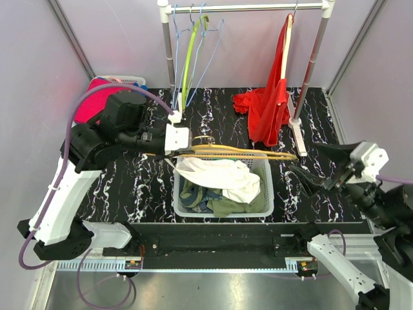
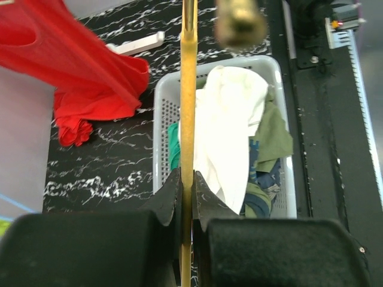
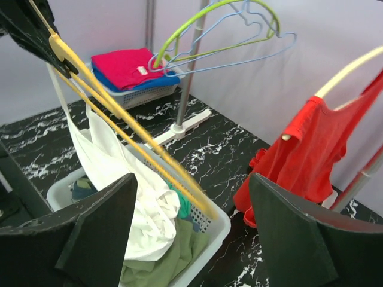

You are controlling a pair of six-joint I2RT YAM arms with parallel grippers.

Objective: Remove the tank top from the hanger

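Note:
My left gripper [image 1: 184, 139] is shut on the neck end of a yellow hanger [image 1: 245, 152] and holds it level over the white basket [image 1: 268, 194]. In the left wrist view the jaws [image 2: 187, 191] pinch the hanger bar [image 2: 188, 89]. The white tank top [image 1: 219, 174] droops from the hanger into the basket. In the right wrist view one strap of the tank top [image 3: 119, 173] still loops over the hanger [image 3: 137, 143] near the gripped end. My right gripper [image 1: 321, 165] is open and empty, right of the basket, facing the hanger's free tip [image 3: 191, 185].
The basket [image 3: 218, 230] also holds green and blue clothes. A red garment [image 1: 268, 106] hangs from the rail [image 1: 245, 8] at the back right. Empty green and blue hangers [image 1: 190, 45] hang at the back left. A tray of folded pink clothes [image 1: 90, 103] sits far left.

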